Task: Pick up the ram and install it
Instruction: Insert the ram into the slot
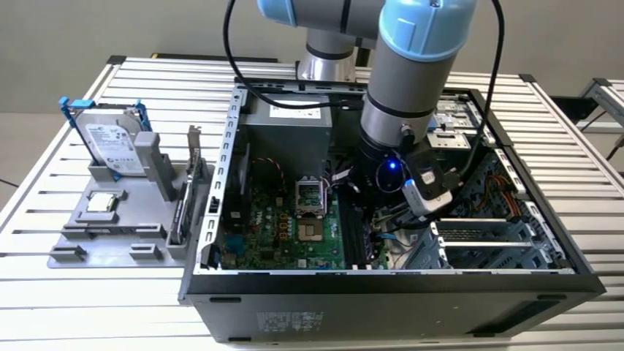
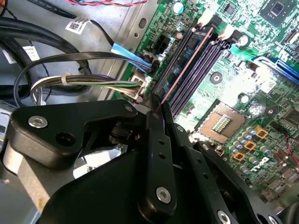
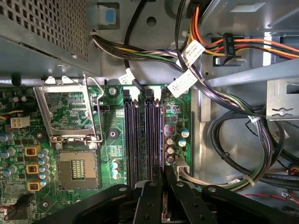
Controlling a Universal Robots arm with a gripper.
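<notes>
One thin ram stick (image 2: 184,70) stands edge-on between the gripper (image 2: 156,112) fingers, which are closed near its middle, its lower edge in the outermost black slot (image 3: 161,135) by the motherboard's (image 3: 112,140) edge nearest the drive cage. Likely light, stiff and fragile, it is best held by its edges, clear of chips and contacts.

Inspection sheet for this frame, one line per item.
Surface: slatted metal table carrying an open computer case.
Job's things: the ram, seen edge-on, lined up along the black memory slots.
Clutter: grey fixture with hard drive and green card.
Grippers: gripper shut on the ram, inside the case.
Cables: wire bundles beside the motherboard.
Surroundings: another slatted table at the exterior view's right.
</notes>
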